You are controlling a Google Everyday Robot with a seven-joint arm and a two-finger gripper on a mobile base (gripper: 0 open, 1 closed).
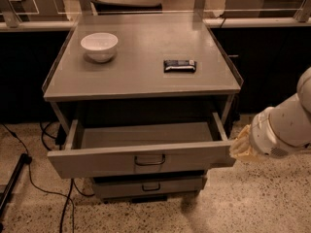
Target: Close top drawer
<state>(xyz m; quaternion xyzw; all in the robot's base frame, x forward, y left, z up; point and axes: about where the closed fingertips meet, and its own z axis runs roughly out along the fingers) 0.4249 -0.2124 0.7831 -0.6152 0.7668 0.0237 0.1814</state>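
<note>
Reaching in from the right, the white arm [279, 132] holds the gripper [239, 148] low beside the cabinet [141, 81]. Its yellowish tip sits at the right-hand end of the drawer [97, 161] front, touching it or just short of it; from where I stand I cannot say which, nor can I tell whether the gripper is spread or pressed together. The drawer hangs pulled far out, just under the cabinet top, its wide grey front facing me with the small dark handle [149, 160] at the middle, well apart from the gripper. Below it a narrower drawer [148, 184] sits shut, and that one is not the job. On the cabinet top rest a white bowl [99, 46] towards the back left and a dark wrapped bar [180, 65] towards the right, both well away from the arm. I judge this to be the approach step: the gripper is placed at the front, and the closing itself is not yet done, since the drawer stands as good as fully open. The next move, I think, calls for firm contact on the flat front and a straight shove towards the back of the cabinet. Pressing at the far end rather than near the handle may skew the drawer and make it bind, so a spot nearer the middle looks safer.
</note>
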